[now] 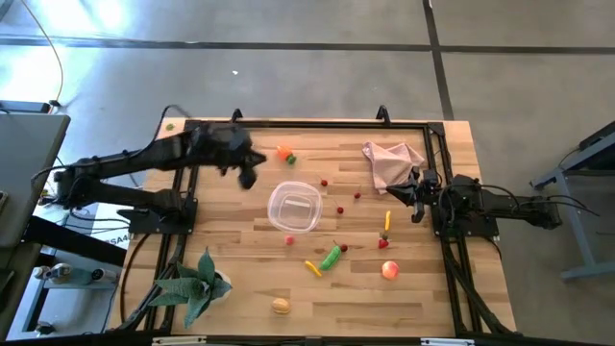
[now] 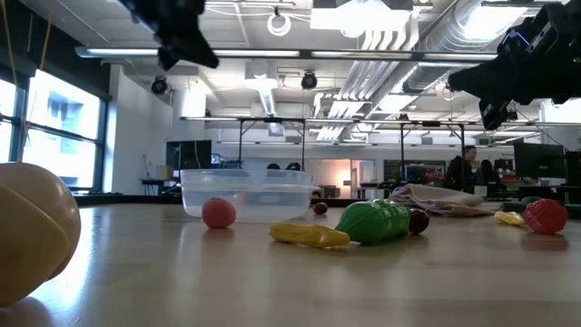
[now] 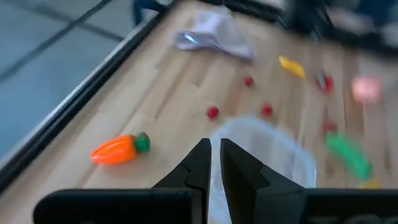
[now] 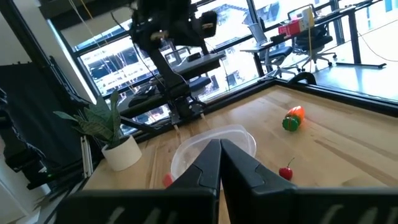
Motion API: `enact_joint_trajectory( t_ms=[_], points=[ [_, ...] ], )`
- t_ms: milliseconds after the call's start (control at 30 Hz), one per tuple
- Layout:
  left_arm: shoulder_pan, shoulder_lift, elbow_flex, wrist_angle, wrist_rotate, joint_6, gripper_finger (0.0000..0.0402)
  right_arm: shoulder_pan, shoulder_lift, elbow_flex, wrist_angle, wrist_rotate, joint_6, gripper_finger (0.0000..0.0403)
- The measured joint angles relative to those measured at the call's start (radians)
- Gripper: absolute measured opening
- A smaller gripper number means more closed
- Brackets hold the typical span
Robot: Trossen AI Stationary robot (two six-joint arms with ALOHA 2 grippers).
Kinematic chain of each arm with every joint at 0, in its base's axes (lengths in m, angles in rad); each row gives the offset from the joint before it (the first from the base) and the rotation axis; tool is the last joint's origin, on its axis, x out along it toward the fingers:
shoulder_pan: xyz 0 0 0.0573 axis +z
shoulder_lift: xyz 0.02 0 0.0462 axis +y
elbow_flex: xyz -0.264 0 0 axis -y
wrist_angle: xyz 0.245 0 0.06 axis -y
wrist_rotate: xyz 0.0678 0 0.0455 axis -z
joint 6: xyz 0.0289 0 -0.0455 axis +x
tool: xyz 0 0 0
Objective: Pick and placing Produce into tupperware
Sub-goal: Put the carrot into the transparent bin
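Note:
The clear round tupperware [image 1: 294, 207] stands mid-table and looks empty; it also shows in the low view [image 2: 245, 193]. Produce lies scattered on the wood: an orange carrot [image 1: 285, 154] beyond the tub, a green pepper [image 1: 332, 257], yellow pieces [image 1: 313, 268], a peach-pink fruit [image 1: 389, 270], a tan lump [image 1: 280, 306] and several red berries [image 1: 340, 210]. My left gripper [image 1: 248, 173] moves quickly, shut, above the table left of carrot [image 3: 118, 149] and tub [image 3: 261, 155], holding nothing. My right gripper [image 1: 416, 200] waits shut at the right side, raised off the table.
A crumpled pink cloth [image 1: 389, 161] lies at the far right, close to my right gripper. A green spiky plant in a white pot [image 1: 197, 284] stands at the near left corner. A black frame [image 1: 307, 123] runs along the table's far edge. Bare wood lies left of the tub.

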Motion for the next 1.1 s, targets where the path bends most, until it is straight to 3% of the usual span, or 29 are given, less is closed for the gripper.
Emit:
enact_joint_trajectory(
  t_ms=[167, 433, 600, 733, 867, 1100],
  points=[
    [0.093, 0.222, 0.182, -0.063, -0.020, -0.303, 0.0026, 0.000, 0.000, 0.000, -0.012, 0.000, 0.028, 0.0000],
    [0.197, 0.593, 0.520, -0.437, -0.022, -0.489, 0.0026, 0.000, 0.000, 0.000, -0.027, 0.024, 0.081, 0.0000],
    [0.239, 0.761, 0.640, -0.590, -0.003, -0.558, 0.0026, 0.000, 0.000, 0.001, -0.035, 0.048, 0.073, 0.0000],
    [0.256, 0.825, 0.655, -0.609, 0.059, -0.541, 0.0026, 0.000, 0.014, 0.057, -0.181, 0.051, -0.141, 0.0000],
    [0.256, 0.844, 0.655, -0.608, 0.095, -0.510, 0.0026, 0.000, 0.052, 0.166, -0.335, 0.088, -0.210, 0.0000],
    [0.256, 0.844, 0.656, -0.603, 0.083, -0.479, 0.0026, 0.000, 0.136, 0.318, -0.355, -0.060, -0.244, 0.0000]
  ],
)
